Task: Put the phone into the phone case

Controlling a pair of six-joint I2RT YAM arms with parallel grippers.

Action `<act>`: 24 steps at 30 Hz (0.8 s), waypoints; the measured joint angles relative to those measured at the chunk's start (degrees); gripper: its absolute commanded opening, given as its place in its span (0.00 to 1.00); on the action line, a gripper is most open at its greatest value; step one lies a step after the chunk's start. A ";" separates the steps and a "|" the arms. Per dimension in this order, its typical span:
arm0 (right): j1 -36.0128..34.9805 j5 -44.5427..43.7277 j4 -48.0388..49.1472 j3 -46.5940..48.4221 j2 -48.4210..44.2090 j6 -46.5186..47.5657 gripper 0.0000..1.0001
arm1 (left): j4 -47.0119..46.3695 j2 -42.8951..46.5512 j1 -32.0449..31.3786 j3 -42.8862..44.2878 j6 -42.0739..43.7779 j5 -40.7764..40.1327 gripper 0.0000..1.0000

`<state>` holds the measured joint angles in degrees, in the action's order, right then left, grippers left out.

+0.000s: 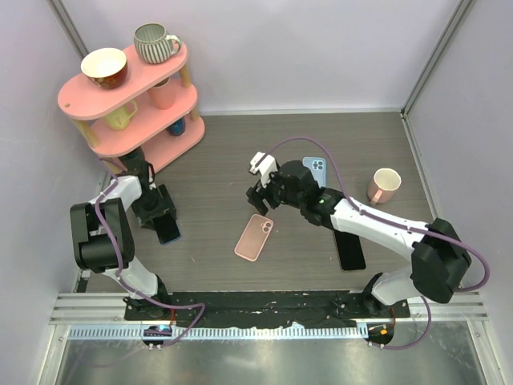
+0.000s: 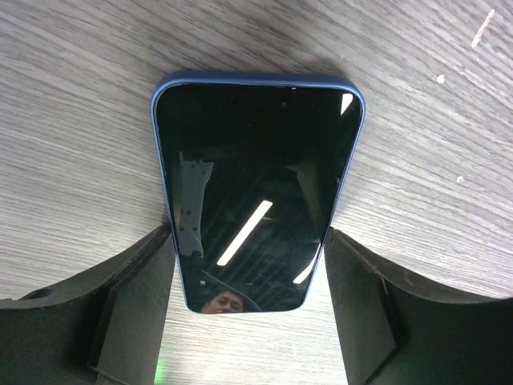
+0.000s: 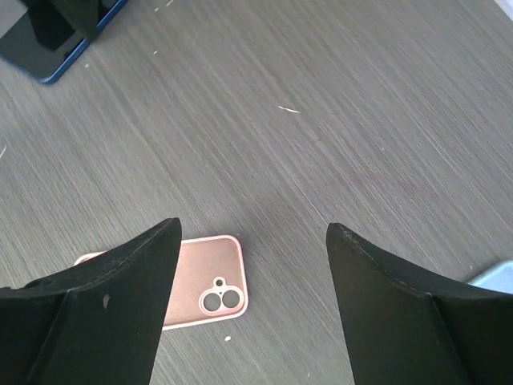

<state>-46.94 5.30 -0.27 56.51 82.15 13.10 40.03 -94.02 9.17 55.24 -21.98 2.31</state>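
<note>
The left gripper point(image 2: 250, 233) sits low over a blue-edged phone point(image 2: 256, 184). We see its two dark fingers either side of the phone's near end, tips right at its long edges. We cannot tell whether they press on it or only flank it. The phone lies flat, glossy black screen up, on the dark wood-grain table point(image 1: 208, 160), at the left near the foot of a pink three-tier shelf point(image 1: 77, 100).

Well apart, toward the table's middle, the pink phone case point(image 1: 254, 237) lies flat, its twin camera cut-out showing. The right gripper point(image 1: 258, 200) hovers just past the case's far end, jaws spread wide, holding nothing.

Farther right we find a light blue phone point(image 1: 316, 167) lying back up, a black phone point(image 1: 350, 250) partly under the right arm, and a pink mug point(image 1: 385, 184). The shelf's top tier carries a bowl point(image 1: 104, 66) and a striped mug point(image 1: 155, 42).
</note>
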 measured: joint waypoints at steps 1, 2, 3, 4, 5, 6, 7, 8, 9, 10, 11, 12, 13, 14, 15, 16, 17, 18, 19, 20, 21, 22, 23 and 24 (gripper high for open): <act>0.00 -0.83 0.55 -0.22 -0.59 -1.20 0.79 | -0.02 0.00 0.00 0.02 -0.09 0.15 0.55; -0.02 -2.51 1.31 -0.90 -1.55 -3.26 0.79 | -0.02 0.00 0.00 0.02 -0.07 0.42 0.53; -0.11 -3.45 1.75 -1.49 -2.40 -4.63 0.79 | -0.07 0.02 0.00 0.04 -0.07 0.66 0.53; -0.11 -4.33 2.73 -2.80 -3.69 -6.73 0.79 | -0.09 0.07 0.00 0.04 -0.09 0.96 0.52; -0.11 -5.01 4.20 -4.63 -5.35 -8.87 0.79 | -0.13 0.24 0.00 0.02 -0.13 1.42 0.51; -0.11 -5.55 5.70 -6.88 -7.23 -10.91 0.79 | -0.22 0.42 0.00 0.02 -0.20 2.08 0.49; -0.11 -6.12 6.82 -8.79 -8.96 -12.70 0.78 | -0.37 0.61 -0.04 0.00 -0.26 2.60 0.48; -0.11 -7.04 7.39 -10.82 -10.97 -14.93 0.78 | -0.44 0.83 -0.04 -0.02 -0.28 3.08 0.46; -0.11 -8.31 7.65 -12.59 -13.03 -17.20 0.78 | -0.44 1.11 -0.20 -0.04 -0.26 3.50 0.44; -0.11 -9.51 7.63 -13.60 -14.53 -19.26 0.78 | -0.39 1.46 -0.48 -0.09 -0.20 3.74 0.41; -0.11 -11.23 7.48 -14.19 -15.72 -21.24 0.78 | -0.31 1.79 -0.61 -0.09 -0.15 3.87 0.38; -0.11 -12.96 7.02 -14.38 -16.74 -23.15 0.78 | -0.20 2.34 -1.03 -0.09 -0.11 4.00 0.37; -0.11 -14.62 6.47 -14.38 -17.66 -24.94 0.77 | -0.11 2.80 -1.38 -0.09 -0.07 4.11 0.35; -0.11 -16.15 5.92 -14.38 -18.38 -26.64 0.77 | 0.02 3.48 -1.97 -0.09 -0.07 4.37 0.33; -0.11 -18.14 4.94 -14.38 -19.30 -28.59 0.77 | 0.11 4.31 -2.86 -0.09 -0.09 4.55 0.31; -0.11 -19.80 3.85 -14.38 -20.11 -30.34 0.77 | 0.17 5.27 -3.96 -0.09 -0.09 4.66 0.27; -0.11 -21.66 2.58 -14.43 -20.92 -32.17 0.77 | 0.22 6.23 -5.33 -0.07 -0.11 4.83 0.26; -0.11 -23.58 1.20 -14.51 -21.70 -33.97 0.77 | 0.33 7.04 -7.04 0.00 -0.17 4.87 0.25; -0.09 -25.18 0.28 -14.86 -22.36 -35.41 0.77 | 0.59 7.63 -8.85 0.17 -0.20 4.94 0.23; -0.09 -26.38 -0.22 -15.39 -22.97 -36.52 0.77 | 0.90 7.96 -10.75 0.46 -0.28 4.94 0.22; -0.09 -27.78 -1.01 -16.44 -23.91 -37.81 0.77 | 1.25 8.13 -13.18 0.98 -0.37 4.90 0.21; -0.09 -28.83 -1.79 -17.51 -24.92 -38.84 0.77 | 1.31 8.28 -15.76 1.46 -0.59 5.09 0.21; -0.09 -29.73 -2.62 -18.58 -25.90 -39.58 0.77 | 1.42 8.39 -18.64 2.03 -0.96 5.22 0.20; -0.09 -30.88 -3.93 -19.93 -27.28 -40.65 0.77 | 1.38 8.57 -21.38 2.64 -1.49 5.27 0.20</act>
<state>-47.03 -25.58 -4.21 36.58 54.87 -27.55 41.41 -85.45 -12.21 57.89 -23.46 7.57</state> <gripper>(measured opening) 0.768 0.721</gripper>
